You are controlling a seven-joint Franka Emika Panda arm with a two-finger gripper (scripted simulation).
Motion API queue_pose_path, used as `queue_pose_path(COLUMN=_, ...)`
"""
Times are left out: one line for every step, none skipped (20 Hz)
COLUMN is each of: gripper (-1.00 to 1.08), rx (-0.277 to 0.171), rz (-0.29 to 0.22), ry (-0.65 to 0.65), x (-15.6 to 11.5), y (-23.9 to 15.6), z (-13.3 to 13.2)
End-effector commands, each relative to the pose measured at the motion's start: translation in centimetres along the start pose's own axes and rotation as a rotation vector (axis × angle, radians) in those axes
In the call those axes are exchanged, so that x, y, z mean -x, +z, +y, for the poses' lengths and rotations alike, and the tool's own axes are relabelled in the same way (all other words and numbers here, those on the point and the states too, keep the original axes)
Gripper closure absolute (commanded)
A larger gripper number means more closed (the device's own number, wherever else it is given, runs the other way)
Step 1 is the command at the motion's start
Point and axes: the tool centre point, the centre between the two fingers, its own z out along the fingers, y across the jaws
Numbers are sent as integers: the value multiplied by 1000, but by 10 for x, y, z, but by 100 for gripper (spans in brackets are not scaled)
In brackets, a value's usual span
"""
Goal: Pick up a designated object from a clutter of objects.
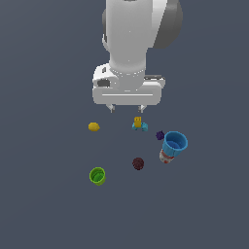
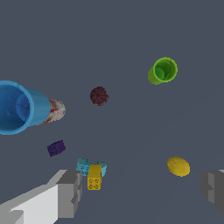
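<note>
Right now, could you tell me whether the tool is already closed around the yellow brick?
No, the tool is wide open, with the yellow brick lying free beside one finger.

Exterior view: high, facing the arm, looking down on the clutter, far off.
Wrist view: behind the claw [image 2: 142, 192], looking down, nearer.
Shared: brick [image 1: 138, 122] [image 2: 94, 176], both cups.

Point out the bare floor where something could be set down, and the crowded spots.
Free: between lemon-like blob, green cup and maroon ball. Crowded: yellow brick against cyan toy, with purple block, blue cup and can nearby.
</note>
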Motion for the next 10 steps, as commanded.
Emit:
queue_pose_path(gripper=-92, rx=0, rz=0, ry=0, x=0, y=0, z=0)
queue_pose_path(gripper=-92, rx=0, rz=0, ry=-1, x=0, y=0, z=0)
queue_pose_path(gripper=-92, rx=1, rz=0, ry=-3, x=0, y=0, z=1)
queue_pose_path(gripper=-92, rx=3, rz=0, ry=-6, x=0, y=0, z=1)
queue_pose_path(gripper=-92, rx=4, rz=0, ry=-10, x=-1, y=-1, z=2)
queue_pose_path(gripper=-92, rx=7, rz=0, ry=-16, x=-1, y=-1, z=3)
queue_pose_path(gripper=-92, rx=10, rz=0, ry=-22, x=-2, y=-2, z=4)
queue_pose_path(gripper=-92, rx=12, rz=0, ry=-28, x=-3, y=-3, z=6)
queue_pose_path(gripper=-92, rx=14, rz=0, ry=-32, x=-3, y=-3, z=7)
queue_pose_path(gripper=-92, rx=15, rz=0, ry=-34, x=-4, y=-4, z=8)
